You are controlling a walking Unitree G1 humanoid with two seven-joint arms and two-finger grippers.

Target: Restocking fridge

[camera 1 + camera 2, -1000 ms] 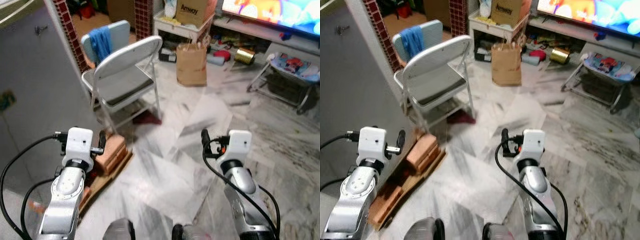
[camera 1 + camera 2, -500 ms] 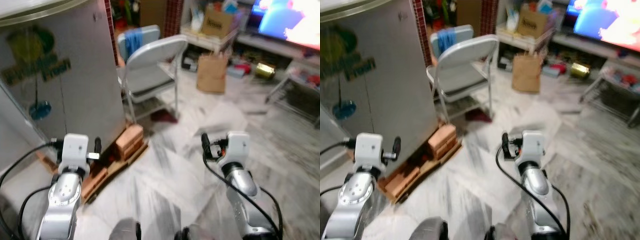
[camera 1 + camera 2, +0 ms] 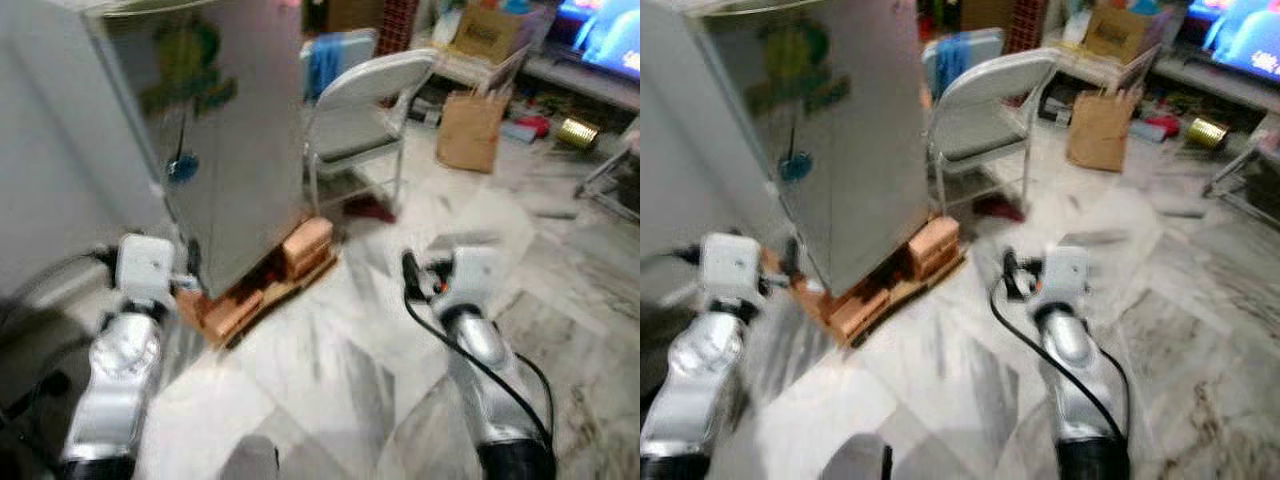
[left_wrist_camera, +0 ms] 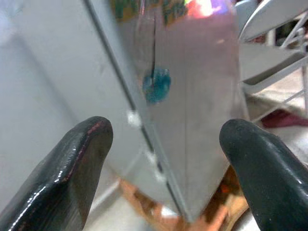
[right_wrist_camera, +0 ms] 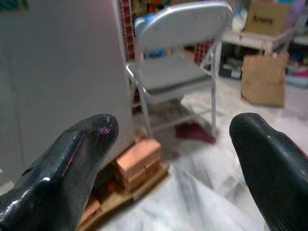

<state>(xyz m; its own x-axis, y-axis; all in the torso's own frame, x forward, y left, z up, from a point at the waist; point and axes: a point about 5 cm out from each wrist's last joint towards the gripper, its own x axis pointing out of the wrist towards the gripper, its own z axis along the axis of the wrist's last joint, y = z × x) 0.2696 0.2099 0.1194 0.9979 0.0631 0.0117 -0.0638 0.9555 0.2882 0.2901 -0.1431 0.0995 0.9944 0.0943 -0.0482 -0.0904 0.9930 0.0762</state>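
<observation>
Grey fridge (image 3: 200, 130) ahead-left, door closed, standing on bricks (image 3: 306, 246) and a wooden pallet (image 3: 262, 296). Left gripper (image 4: 163, 159) spread wide, empty, aimed at fridge's lower corner. Right gripper (image 5: 175, 163) spread wide, empty, over marble floor (image 3: 330, 360). Folding chair (image 3: 362, 110) just beside fridge. Views blurred.

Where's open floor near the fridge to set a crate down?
Bare marble floor lies between the bricks under the fridge and the right gripper. It is crowded behind: folding chair, paper bag, shelf clutter.
</observation>
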